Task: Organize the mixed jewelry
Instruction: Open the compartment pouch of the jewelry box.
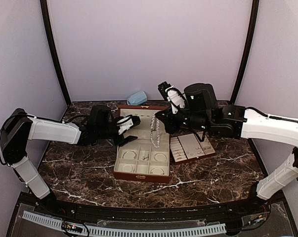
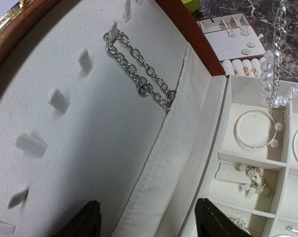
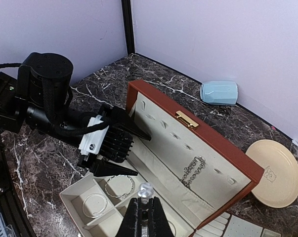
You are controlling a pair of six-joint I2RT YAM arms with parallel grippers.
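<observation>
A white pearl strand [image 1: 155, 133] hangs from my right gripper [image 1: 157, 118] over the open red-brown box [image 1: 139, 175]. In the right wrist view that gripper [image 3: 145, 212] is shut on the strand's top beads [image 3: 147, 189]. The strand also shows in the left wrist view [image 2: 268, 69], dangling above a silvery bangle [image 2: 255, 129] and small earrings [image 2: 253, 178] in the compartments. A silver chain [image 2: 139, 74] hangs on the lid lining. My left gripper [image 1: 134, 129] is open and empty at the lid's left end, its jaws wide apart over the lid's pocket [image 2: 149, 222].
A cream slotted tray [image 1: 191, 147] with tiny rings and studs lies right of the box. A light blue cup [image 3: 219, 92] lies by the back wall. A cream plate [image 3: 275, 173] sits behind the lid [image 3: 223, 148]. More bangles [image 3: 93, 205] rest in the box.
</observation>
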